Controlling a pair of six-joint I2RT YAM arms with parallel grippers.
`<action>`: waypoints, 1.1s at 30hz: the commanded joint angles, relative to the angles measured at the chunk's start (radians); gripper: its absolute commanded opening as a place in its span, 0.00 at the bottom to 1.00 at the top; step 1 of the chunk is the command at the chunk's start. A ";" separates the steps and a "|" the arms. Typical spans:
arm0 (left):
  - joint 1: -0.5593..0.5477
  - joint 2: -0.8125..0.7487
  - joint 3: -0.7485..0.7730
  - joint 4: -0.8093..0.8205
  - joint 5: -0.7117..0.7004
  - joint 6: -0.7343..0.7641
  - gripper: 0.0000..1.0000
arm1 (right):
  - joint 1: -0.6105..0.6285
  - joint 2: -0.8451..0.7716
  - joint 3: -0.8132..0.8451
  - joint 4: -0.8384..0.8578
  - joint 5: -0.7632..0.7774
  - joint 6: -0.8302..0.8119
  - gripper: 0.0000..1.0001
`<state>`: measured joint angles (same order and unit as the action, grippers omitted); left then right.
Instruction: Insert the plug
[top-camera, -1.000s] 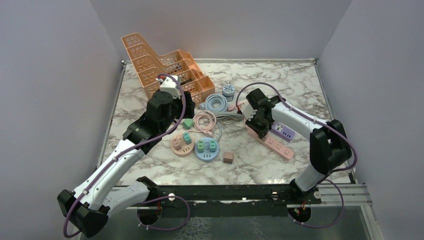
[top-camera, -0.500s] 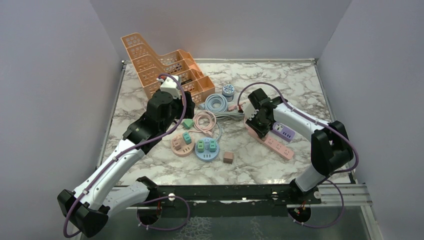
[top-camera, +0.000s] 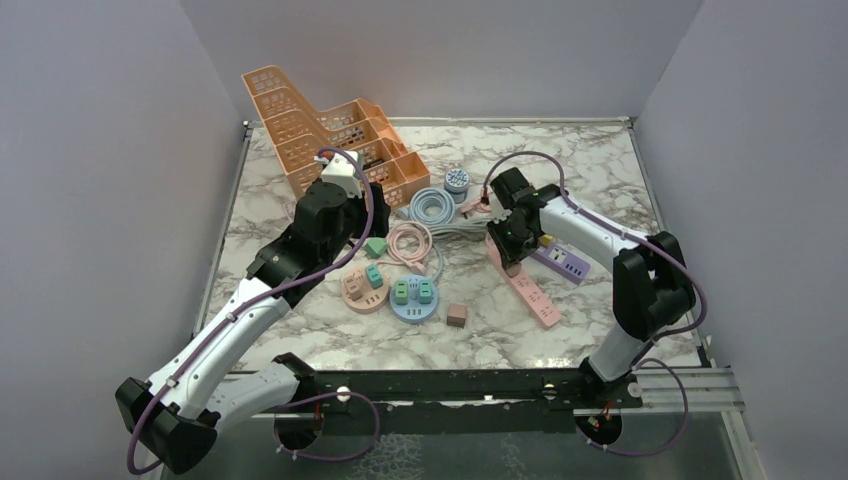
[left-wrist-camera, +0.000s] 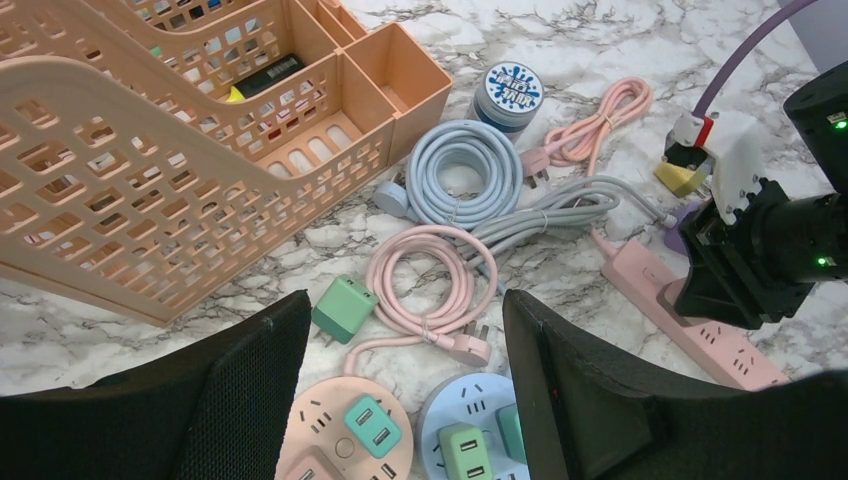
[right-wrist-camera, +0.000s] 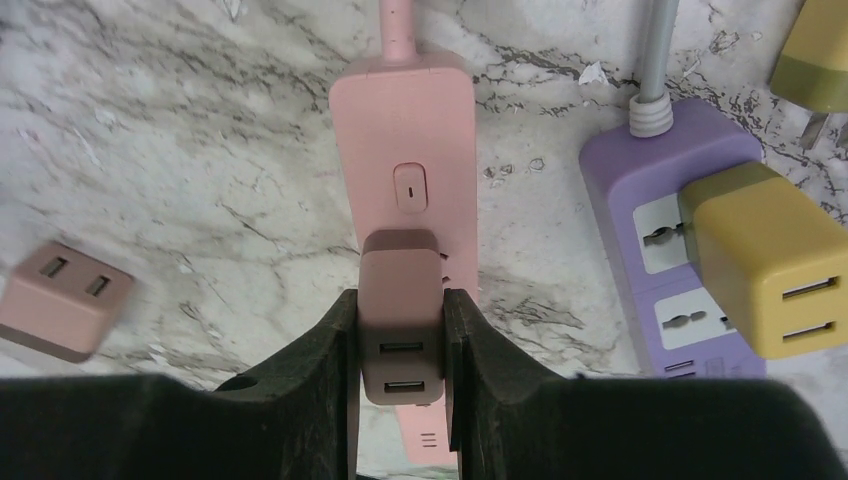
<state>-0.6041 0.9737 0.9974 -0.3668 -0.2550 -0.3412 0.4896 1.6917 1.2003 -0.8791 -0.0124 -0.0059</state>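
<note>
Your right gripper (right-wrist-camera: 400, 330) is clamped tight on the brown USB charger plug (right-wrist-camera: 400, 262), which sits over the pink power strip (right-wrist-camera: 404, 130) just beside its switch (whether the prongs are in, you cannot tell), on the right side of the scene. Your left gripper (left-wrist-camera: 400, 300) stands wide open, holding nothing, above the coiled pink cable (left-wrist-camera: 376, 275) further left.
</note>
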 joint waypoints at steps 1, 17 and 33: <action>-0.002 0.002 -0.002 0.037 -0.008 0.005 0.73 | 0.025 0.074 0.040 0.340 -0.013 0.291 0.01; -0.002 -0.004 -0.005 0.042 -0.002 0.010 0.73 | 0.031 -0.035 0.117 0.274 0.045 0.414 0.57; -0.003 0.010 0.037 0.050 -0.018 0.016 0.73 | 0.216 -0.184 0.055 0.145 -0.039 0.455 0.59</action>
<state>-0.6044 0.9768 0.9981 -0.3450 -0.2546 -0.3340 0.5911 1.5299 1.2755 -0.6777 -0.0128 0.4145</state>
